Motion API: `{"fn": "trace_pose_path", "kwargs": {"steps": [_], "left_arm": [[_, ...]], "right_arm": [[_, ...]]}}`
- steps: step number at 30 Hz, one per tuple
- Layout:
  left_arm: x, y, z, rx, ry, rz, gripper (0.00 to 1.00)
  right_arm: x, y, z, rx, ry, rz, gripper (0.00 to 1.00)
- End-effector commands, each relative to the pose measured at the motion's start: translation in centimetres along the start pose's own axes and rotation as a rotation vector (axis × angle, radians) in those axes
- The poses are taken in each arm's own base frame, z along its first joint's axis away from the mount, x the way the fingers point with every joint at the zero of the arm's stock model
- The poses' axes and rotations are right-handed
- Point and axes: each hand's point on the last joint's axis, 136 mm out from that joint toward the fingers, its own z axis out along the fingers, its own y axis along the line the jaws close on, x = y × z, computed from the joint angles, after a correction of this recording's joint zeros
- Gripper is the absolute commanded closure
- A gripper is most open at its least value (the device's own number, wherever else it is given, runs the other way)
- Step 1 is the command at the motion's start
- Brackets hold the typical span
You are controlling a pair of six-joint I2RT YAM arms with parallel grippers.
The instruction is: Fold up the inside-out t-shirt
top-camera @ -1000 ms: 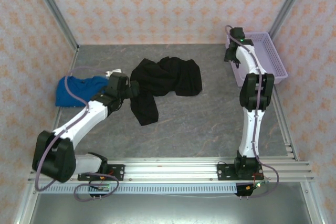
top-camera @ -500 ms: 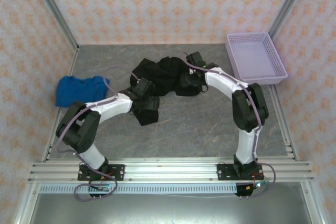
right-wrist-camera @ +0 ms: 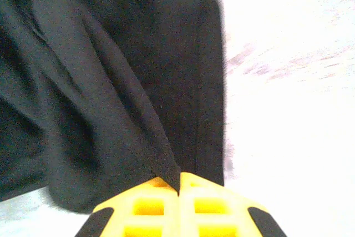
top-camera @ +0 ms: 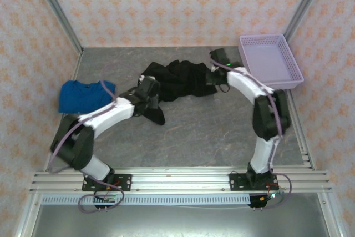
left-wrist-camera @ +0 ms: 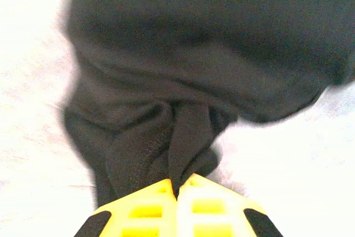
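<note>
Upper centre of the overhead frame, a black t-shirt (top-camera: 180, 79) lies bunched. The left gripper (left-wrist-camera: 178, 184) pinches its lower-left edge and the right gripper (right-wrist-camera: 179, 178) its right edge. Bare table (top-camera: 211, 131) spreads below.

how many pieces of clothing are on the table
2: the black t-shirt, bunched at the middle of the table, and the blue garment at its left edge. Anything under the shirt would be hidden.

Crumpled black t-shirt (top-camera: 183, 80); blue garment (top-camera: 80, 96) at left.
</note>
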Motion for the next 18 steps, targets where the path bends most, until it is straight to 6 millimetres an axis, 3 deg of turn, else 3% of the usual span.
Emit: {"fn": "trace_pose_path", "kwargs": {"steps": [1, 5, 9, 14, 18], "left_arm": [[-7.6, 4.3, -8.9, -0.038, -0.317, -0.148, 1.0], [-13.1, 7.3, -17.7, -0.047, -0.557, -0.23, 1.0], [-17.2, 10.7, -24.5, -0.14, -0.694, -0.26, 1.0], [-19.8, 13.6, -29.7, -0.185, -0.791, -0.325, 1.0], [-20.6, 13.3, -32.6, -0.145, -0.825, -0.29, 1.0]], "right_arm": [[-7.1, 0.8, -15.7, -0.179, -0.372, 0.083, 1.0], [-9.6, -0.3, -27.2, -0.201, -0.648, 0.112, 1.0], [-11.0, -3.1, -35.0, -0.073, -0.814, 0.142, 1.0], [-11.7, -4.9, -39.9, 0.048, -0.896, 0.148, 1.0], [-11.3, -5.6, -42.3, 0.087, -0.923, 0.149, 1.0]]}}
